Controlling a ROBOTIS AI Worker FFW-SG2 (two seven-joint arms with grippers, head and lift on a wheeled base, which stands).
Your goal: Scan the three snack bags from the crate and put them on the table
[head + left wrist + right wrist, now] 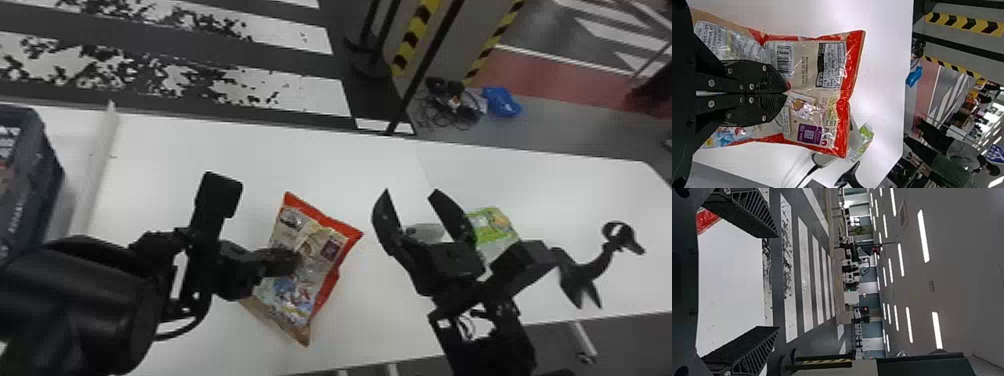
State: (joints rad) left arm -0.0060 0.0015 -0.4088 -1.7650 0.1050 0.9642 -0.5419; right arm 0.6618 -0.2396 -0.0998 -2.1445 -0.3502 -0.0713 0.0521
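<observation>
Blk L arm (85,310), 8 o'clock in head view; L gripper (290,262) clamped on red-edged bag (325,245), approx 7. R gripper (411,192), approx 4, spread wide, empty. Green bag (495,227) on tbl (390,325), approx 3.

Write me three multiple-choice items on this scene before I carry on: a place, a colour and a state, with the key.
1. Where is the green bag?
A. In the crate
B. On the table
C. On the floor

2. What colour edges the larger bag at the left gripper?
A. Blue
B. Black
C. Red

3. How are the jaws of the right gripper?
A. Apart, nothing between them
B. Shut on the green bag
C. Shut and empty

Key:
1. B: the head view shows it lying on the white surface, just beyond the right gripper.
2. C: a red band runs along its border in the left wrist view.
3. A: the right wrist view shows a wide gap with no bag in it.
</observation>
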